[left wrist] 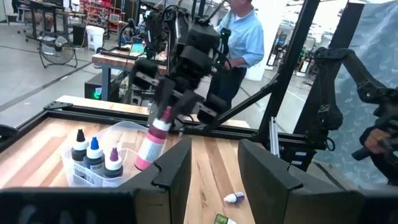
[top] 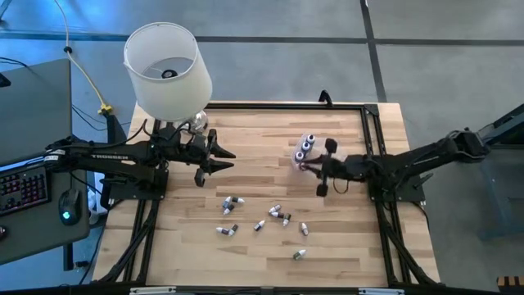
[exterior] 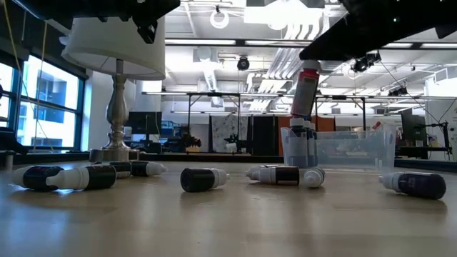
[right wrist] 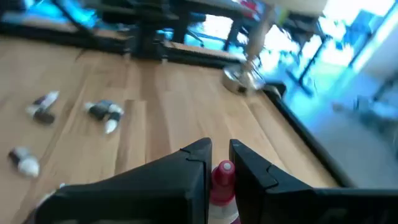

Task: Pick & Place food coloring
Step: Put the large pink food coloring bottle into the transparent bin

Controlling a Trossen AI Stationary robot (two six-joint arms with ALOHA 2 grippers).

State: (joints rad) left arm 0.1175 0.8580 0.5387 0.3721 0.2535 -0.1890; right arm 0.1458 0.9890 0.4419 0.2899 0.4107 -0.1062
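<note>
Several small food coloring bottles [top: 278,215] lie on their sides across the near half of the wooden table [top: 246,262]; the low view shows them too [exterior: 203,178]. A clear plastic tub [left wrist: 127,134] at the far middle holds three bottles [left wrist: 94,155] standing upright. My right gripper [top: 306,166] is shut on a pink food coloring bottle [left wrist: 151,142] just over the tub's edge. At the table's left my left gripper [left wrist: 214,171] stands open and level, pointing toward the tub, with nothing between its fingers. My right gripper pinches the pink bottle at its upper end [left wrist: 165,116] between its two fingers, coming from the table's right and slanting a little downward. The bottle hangs tilted below the fingers, clear of the table, its lower end [left wrist: 143,160] beside the tub's rim.
A table lamp with a white shade [top: 168,70] stands at the far left corner, its base [exterior: 114,152] close behind my left arm. A black frame rail [top: 286,105] runs along the far edge. A person [left wrist: 242,43] stands beyond the table.
</note>
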